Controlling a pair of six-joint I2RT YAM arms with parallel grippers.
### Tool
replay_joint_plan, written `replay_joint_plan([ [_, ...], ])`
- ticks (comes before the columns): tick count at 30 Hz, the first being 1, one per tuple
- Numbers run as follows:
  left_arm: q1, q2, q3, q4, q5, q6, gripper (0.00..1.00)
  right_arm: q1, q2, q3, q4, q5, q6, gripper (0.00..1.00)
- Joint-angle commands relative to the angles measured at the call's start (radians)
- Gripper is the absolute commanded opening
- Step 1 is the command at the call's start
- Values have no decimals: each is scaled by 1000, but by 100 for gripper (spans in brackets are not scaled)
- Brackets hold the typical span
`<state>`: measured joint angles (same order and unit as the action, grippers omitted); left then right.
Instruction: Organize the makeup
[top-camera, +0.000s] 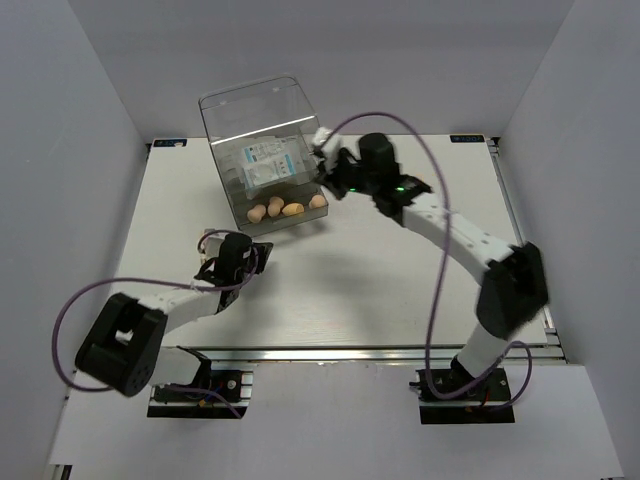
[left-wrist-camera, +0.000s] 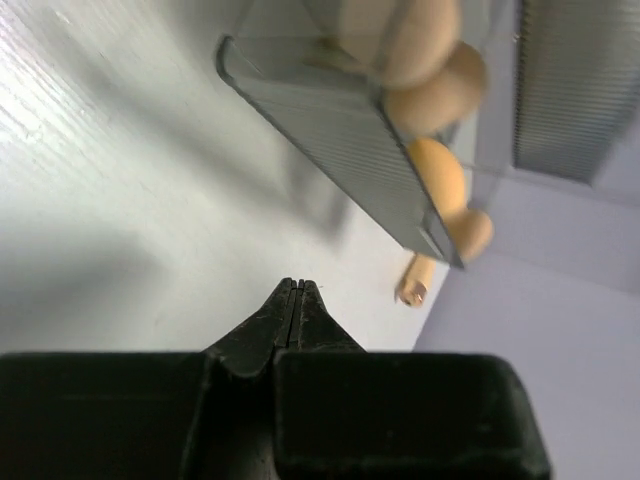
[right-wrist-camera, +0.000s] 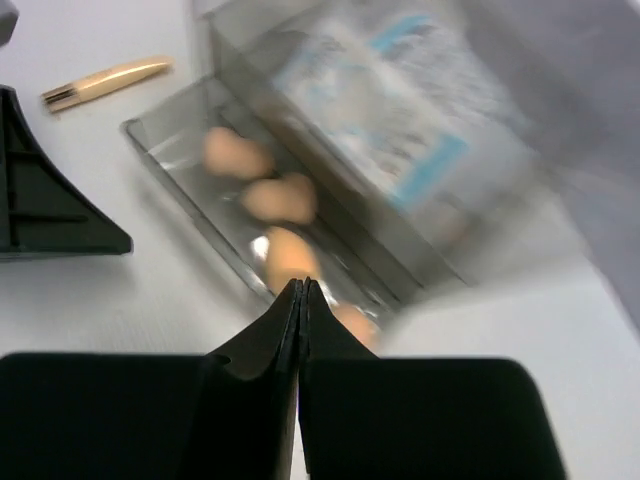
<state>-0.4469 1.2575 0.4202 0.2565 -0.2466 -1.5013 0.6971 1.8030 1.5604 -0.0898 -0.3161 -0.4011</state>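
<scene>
The makeup sits mostly in a clear box (top-camera: 262, 120). Two white-and-blue packets (top-camera: 266, 165) lie in its upper part, blurred in the right wrist view (right-wrist-camera: 400, 110). Several peach sponges (top-camera: 288, 208) line its front tray (right-wrist-camera: 270, 200) and show through the clear plastic (left-wrist-camera: 440, 170). A tan cone-shaped tube (right-wrist-camera: 105, 80) lies on the table left of the tray (left-wrist-camera: 415, 282). My left gripper (top-camera: 228, 258) is shut and empty (left-wrist-camera: 297, 287), low over the table in front of the tray's corner. My right gripper (top-camera: 325, 172) is shut and empty (right-wrist-camera: 302, 285), above the tray's right end.
The white table (top-camera: 380, 290) is closed in by grey walls (top-camera: 90, 150) on three sides. In the right wrist view the left gripper's black body (right-wrist-camera: 50, 200) stands between the tray and the table's left side.
</scene>
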Motion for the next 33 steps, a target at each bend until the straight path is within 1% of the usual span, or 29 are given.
replay_joint_plan([
  [1, 5, 104, 78, 91, -66, -94, 0, -77, -265, -213, 205, -8, 87, 0],
  [2, 5, 165, 107, 107, -95, -115, 0, -99, -304, -258, 216, 0, 85, 0],
  [4, 5, 218, 137, 156, -123, -134, 0, -122, -408, -330, 211, 5, 85, 0],
  [6, 5, 278, 181, 193, -160, -160, 0, -149, -461, -410, 193, 9, 94, 0],
  [7, 5, 293, 195, 201, -164, -166, 2, -171, -503, -455, 174, 8, 99, 0],
  [8, 5, 309, 210, 207, -169, -169, 7, -182, -522, -477, 168, 3, 107, 0],
  [9, 5, 336, 239, 210, -175, -174, 19, -194, -542, -499, 164, -3, 110, 0],
  [11, 7, 367, 270, 210, -178, -175, 37, -221, -582, -545, 148, -3, 110, 0],
  [12, 8, 397, 296, 213, -178, -178, 49, -229, -591, -554, 142, -3, 108, 0],
  [15, 17, 463, 344, 234, -168, -185, 60, -258, -613, -568, 121, -3, 104, 0],
  [19, 27, 523, 387, 270, -154, -194, 63, -277, -619, -573, 107, -6, 99, 0],
  [20, 27, 529, 394, 273, -151, -192, 62, -281, -620, -574, 104, -8, 99, 0],
  [22, 30, 543, 414, 270, -145, -191, 59, -284, -620, -576, 101, -9, 97, 0],
  [25, 31, 545, 423, 270, -151, -178, 58, -289, -619, -580, 99, -12, 99, 0],
  [26, 33, 545, 422, 273, -145, -177, 54, -288, -616, -580, 101, -14, 99, 0],
  [27, 37, 545, 420, 274, -137, -181, 46, -288, -616, -580, 101, -17, 99, 0],
  [28, 37, 546, 416, 274, -128, -185, 13, -288, -616, -582, 101, -20, 96, 0],
  [29, 36, 545, 414, 267, -103, -197, 3, -288, -610, -582, 101, -41, 91, 0],
  [30, 37, 543, 413, 265, -92, -197, 0, -288, -602, -579, 107, -67, 82, 0],
  [31, 36, 542, 408, 262, -85, -195, 0, -288, -588, -573, 107, -99, 55, 0],
  [32, 37, 531, 387, 276, -65, -198, 3, -288, -543, -563, 105, -160, 50, 0],
  [33, 37, 525, 371, 291, -56, -198, 5, -286, -510, -548, 105, -188, 53, 0],
])
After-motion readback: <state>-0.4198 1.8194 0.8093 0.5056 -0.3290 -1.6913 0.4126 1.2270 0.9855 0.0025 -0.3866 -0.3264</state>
